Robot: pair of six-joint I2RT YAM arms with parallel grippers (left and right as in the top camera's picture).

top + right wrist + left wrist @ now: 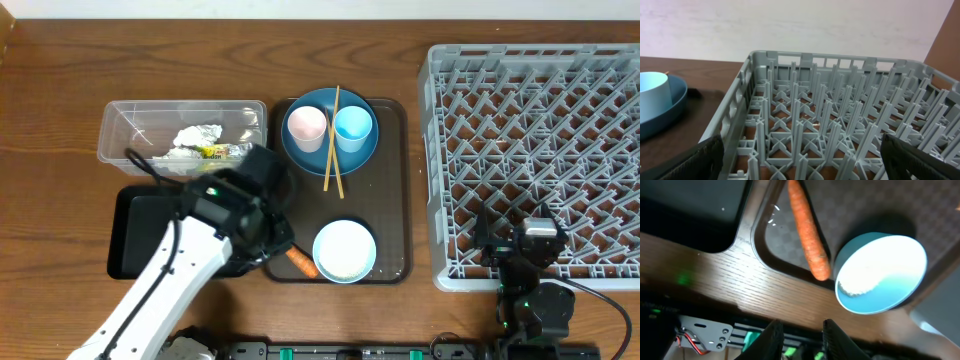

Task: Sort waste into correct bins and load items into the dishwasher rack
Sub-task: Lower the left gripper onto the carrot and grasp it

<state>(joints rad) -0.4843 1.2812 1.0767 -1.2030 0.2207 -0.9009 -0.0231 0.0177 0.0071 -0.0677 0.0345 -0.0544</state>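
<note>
An orange carrot lies on the brown tray beside the pale-blue bowl, which has a white inside. My left gripper hovers by the tray's front-left corner. Its fingers are a narrow gap apart and hold nothing. The blue plate carries a pink cup, a light-blue cup and chopsticks. A napkin and a wrapper lie in the clear tub. My right gripper is wide open over the front of the grey rack.
The brown tray sits between the tub and the rack. My left arm partly covers the black tray. The table's front edge runs close below the brown tray.
</note>
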